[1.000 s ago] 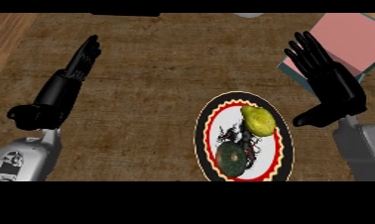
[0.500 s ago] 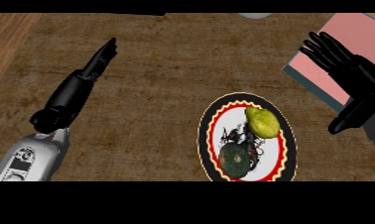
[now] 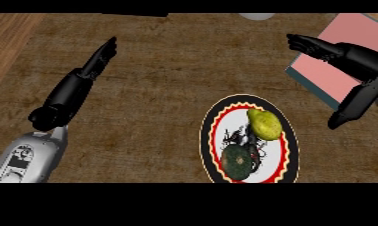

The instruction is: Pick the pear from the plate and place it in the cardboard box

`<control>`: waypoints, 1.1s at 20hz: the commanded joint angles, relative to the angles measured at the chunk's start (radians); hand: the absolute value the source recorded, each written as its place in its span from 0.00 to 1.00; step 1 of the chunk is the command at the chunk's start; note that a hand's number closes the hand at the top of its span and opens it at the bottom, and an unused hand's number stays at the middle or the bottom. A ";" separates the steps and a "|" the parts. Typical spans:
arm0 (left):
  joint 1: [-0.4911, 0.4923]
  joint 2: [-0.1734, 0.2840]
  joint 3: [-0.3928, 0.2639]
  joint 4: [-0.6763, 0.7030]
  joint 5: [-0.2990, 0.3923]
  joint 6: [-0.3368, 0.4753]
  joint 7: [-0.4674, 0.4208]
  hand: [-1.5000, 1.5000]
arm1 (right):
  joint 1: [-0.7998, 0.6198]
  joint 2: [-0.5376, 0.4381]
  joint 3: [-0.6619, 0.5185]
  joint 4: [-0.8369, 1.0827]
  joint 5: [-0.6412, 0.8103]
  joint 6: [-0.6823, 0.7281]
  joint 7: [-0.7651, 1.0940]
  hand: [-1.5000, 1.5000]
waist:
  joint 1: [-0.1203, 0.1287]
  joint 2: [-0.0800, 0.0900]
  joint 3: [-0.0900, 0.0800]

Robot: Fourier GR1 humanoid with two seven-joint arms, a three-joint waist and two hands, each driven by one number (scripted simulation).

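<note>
Head view, looking steeply down. The desk (image 3: 170,75) is showing a dark brown, mottled wood-grain top that is filling nearly the whole frame; a lighter wood strip (image 3: 13,35) is running along its upper left edge. Nothing of the room beyond the desk is showing.

My left hand (image 3: 88,72) is lying over the left half of the desk, fingers straight and pointing up and to the right, holding nothing. My right hand (image 3: 347,62) is hovering at the right edge, above the cardboard box (image 3: 332,57); its fingers are together and nearly straight, thumb hanging down, and it is holding nothing.

The pear (image 3: 264,124), yellow-green, is lying on the upper right part of the plate (image 3: 212,142), not in the box. The plate is round, with a black rim, a red-and-yellow scalloped band and a white centre carrying a dark pattern. A dark green, ribbed round item (image 3: 238,164) is sitting on the plate's lower part, just below the pear; I cannot tell what it is.

The cardboard box is showing a pink inside and a dark side wall; its right part is being cut off by the frame and partly covered by my right hand. A pale round object (image 3: 256,16) is cut off at the top edge. The plate's lower rim is also cut off.
</note>
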State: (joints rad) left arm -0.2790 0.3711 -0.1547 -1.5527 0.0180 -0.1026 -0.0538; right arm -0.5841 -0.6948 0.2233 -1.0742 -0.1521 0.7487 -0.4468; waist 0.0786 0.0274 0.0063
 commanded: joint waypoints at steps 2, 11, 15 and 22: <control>0.018 0.006 0.016 0.033 -0.002 -0.005 -0.029 0.50 | -0.064 -0.066 0.100 -0.002 0.148 0.154 -0.222 0.00 | -0.015 -0.007 -0.002; 0.009 0.011 0.043 0.056 -0.010 -0.013 -0.035 0.50 | -0.168 -0.082 0.272 0.028 0.272 0.106 -0.270 0.00 | -0.043 -0.016 -0.006; 0.030 -0.013 0.028 0.017 -0.016 0.002 -0.002 0.50 | -0.158 -0.077 0.329 0.088 0.308 0.060 -0.340 0.00 | -0.040 -0.017 -0.005; 0.045 -0.010 0.050 0.070 -0.054 -0.002 -0.069 0.50 | -0.173 -0.021 0.395 0.117 0.372 -0.043 -0.329 0.00 | -0.060 -0.022 -0.006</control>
State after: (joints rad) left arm -0.2528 0.3648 -0.1154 -1.5132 -0.0143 -0.1079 -0.0801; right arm -0.7326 -0.7404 0.5993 -1.0090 0.1735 0.5975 -0.6422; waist 0.0270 0.0080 0.0009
